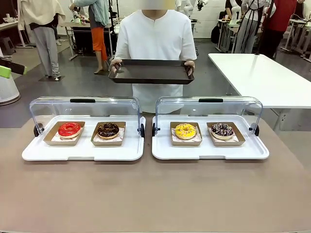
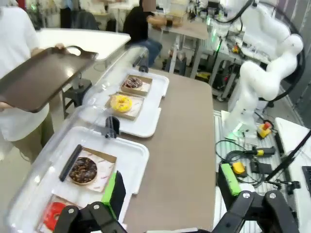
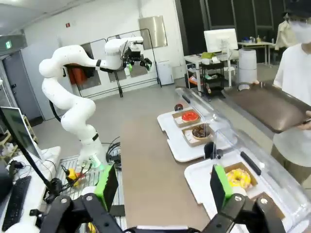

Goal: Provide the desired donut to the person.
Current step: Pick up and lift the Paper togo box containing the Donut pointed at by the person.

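The person (image 1: 155,41) in a white shirt stands at the far side, holding an empty dark brown tray (image 1: 150,72) in both hands. Four donuts sit in cardboard boats: red (image 1: 69,129), chocolate (image 1: 108,129), yellow (image 1: 185,130) and chocolate with sprinkles (image 1: 222,129). My left gripper (image 2: 172,189) hangs open, high above the table's left end, with the chocolate donut (image 2: 83,170) and the red donut (image 2: 53,215) below it. High over the right end, my right gripper (image 3: 163,187) is open too, with the yellow donut (image 3: 238,178) far below it. Neither gripper holds anything.
Two white serving trays (image 1: 82,153) (image 1: 209,151) hold the donuts, their clear lids (image 1: 85,109) (image 1: 209,108) hinged up at the back. A white table (image 1: 262,77) stands behind at the right. Bare brown tabletop (image 1: 155,194) spreads in front of the trays.
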Controlling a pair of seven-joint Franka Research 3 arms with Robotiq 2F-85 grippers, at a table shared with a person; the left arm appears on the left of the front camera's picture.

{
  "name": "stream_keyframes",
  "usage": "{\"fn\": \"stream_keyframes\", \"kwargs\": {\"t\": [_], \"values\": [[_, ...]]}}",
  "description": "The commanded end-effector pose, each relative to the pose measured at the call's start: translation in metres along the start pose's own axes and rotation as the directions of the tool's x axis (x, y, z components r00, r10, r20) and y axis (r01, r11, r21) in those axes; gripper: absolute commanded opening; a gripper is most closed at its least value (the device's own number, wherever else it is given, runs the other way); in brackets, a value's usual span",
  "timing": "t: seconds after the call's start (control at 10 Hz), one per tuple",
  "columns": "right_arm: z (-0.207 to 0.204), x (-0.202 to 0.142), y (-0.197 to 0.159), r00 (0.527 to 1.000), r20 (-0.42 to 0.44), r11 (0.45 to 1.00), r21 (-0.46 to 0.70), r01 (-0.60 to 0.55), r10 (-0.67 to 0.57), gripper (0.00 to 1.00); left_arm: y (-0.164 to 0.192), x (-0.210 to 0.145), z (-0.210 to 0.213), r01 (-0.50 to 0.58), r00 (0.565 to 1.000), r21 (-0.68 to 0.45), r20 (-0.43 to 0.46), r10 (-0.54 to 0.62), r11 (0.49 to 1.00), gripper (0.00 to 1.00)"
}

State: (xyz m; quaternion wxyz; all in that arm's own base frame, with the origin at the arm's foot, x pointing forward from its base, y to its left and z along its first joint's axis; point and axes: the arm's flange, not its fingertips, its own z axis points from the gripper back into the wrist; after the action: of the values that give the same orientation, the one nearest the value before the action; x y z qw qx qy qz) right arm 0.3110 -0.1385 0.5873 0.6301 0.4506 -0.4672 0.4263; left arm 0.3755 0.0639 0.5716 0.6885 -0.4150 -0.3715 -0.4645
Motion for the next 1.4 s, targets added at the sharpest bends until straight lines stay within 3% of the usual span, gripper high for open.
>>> {"fn": "stream_keyframes", "kwargs": {"t": [0.0, 0.4, 0.7, 0.9, 1.2, 1.3], "values": [[0.008, -0.002, -0.021, 0.999, -0.033, 0.999, -0.022, 0.033, -0.033, 1.0, 0.01, -0.005, 0.017, 0.032, 0.999, 0.032, 0.023, -0.033, 0.999, 1.0], [0.025, -0.003, -0.041, 0.992, -0.097, 0.992, -0.099, 0.076, -0.086, 1.0, 0.02, -0.016, 0.044, 0.041, 0.999, 0.103, -0.017, -0.039, 0.994, 1.0], [0.024, -0.008, -0.05, 0.967, -0.22, 0.979, -0.186, 0.09, -0.13, 1.0, 0.019, -0.034, 0.044, 0.01, 0.997, 0.121, -0.075, -0.001, 0.993, 1.0], [0.024, -0.008, -0.051, 0.97, -0.204, 0.975, -0.206, 0.087, -0.13, 1.0, 0.031, -0.031, 0.049, 0.003, 0.994, 0.119, -0.106, 0.01, 0.993, 1.0], [0.025, -0.007, -0.048, 0.97, -0.211, 0.978, -0.196, 0.077, -0.119, 1.0, 0.02, -0.038, 0.047, 0.01, 0.99, 0.123, -0.138, 0.007, 0.992, 1.0], [0.024, -0.007, -0.047, 0.97, -0.21, 0.977, -0.196, 0.078, -0.12, 1.0, 0.026, -0.036, 0.047, -0.024, 0.995, 0.132, -0.09, 0.036, 0.991, 1.0]]}}
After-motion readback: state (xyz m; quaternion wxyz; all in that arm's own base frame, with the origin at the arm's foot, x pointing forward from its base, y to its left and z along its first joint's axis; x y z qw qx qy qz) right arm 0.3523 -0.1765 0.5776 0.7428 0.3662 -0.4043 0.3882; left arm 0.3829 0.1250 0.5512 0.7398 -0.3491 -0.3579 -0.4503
